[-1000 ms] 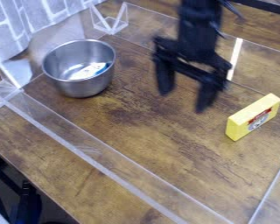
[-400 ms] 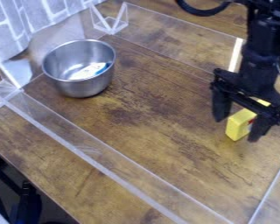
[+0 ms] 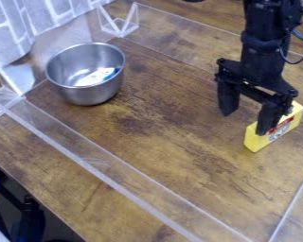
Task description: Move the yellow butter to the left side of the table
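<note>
The yellow butter point(image 3: 290, 120) lies on the right part of the dark wood table point(image 3: 154, 109), close to the right acrylic wall. My gripper point(image 3: 246, 120) hangs pointing down right at the block, open. One black finger point(image 3: 267, 119) stands in front of the butter's middle and hides part of it. The other finger point(image 3: 226, 100) is over bare wood to the block's left. Nothing is held between them.
A steel bowl point(image 3: 84, 74) sits at the table's left rear. Clear acrylic walls point(image 3: 110, 165) edge the table along the front and sides. A tiled backdrop lies behind the bowl.
The gripper has travelled from the table's middle to the right, over to the butter, staying open. The butter and the bowl have not moved.
</note>
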Controlling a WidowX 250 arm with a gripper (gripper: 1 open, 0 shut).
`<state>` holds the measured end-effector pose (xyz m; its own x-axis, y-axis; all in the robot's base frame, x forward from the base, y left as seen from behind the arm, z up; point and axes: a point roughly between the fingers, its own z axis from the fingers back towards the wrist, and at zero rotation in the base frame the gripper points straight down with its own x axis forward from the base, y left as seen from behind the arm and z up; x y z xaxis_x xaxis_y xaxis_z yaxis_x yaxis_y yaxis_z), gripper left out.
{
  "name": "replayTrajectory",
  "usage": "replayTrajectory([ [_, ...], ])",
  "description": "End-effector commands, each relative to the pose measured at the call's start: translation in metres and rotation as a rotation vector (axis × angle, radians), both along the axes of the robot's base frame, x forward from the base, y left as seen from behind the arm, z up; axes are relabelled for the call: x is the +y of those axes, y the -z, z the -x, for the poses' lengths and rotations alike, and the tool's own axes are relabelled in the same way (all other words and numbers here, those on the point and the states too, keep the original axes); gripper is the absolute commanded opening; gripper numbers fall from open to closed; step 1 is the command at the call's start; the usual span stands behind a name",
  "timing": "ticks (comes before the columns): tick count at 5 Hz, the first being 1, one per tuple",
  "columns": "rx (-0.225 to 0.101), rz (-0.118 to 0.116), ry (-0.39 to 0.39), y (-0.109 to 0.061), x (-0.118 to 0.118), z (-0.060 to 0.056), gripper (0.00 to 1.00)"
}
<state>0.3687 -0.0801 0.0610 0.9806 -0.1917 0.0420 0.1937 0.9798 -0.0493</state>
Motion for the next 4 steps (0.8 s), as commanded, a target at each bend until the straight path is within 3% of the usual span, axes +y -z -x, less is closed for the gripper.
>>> replayTrajectory([
  [1, -0.105, 0.040, 0.013, -0.021, 0.005, -0.015, 1.00],
  [4, -0.108, 0.069, 0.038, 0.018, 0.001, -0.041, 1.00],
])
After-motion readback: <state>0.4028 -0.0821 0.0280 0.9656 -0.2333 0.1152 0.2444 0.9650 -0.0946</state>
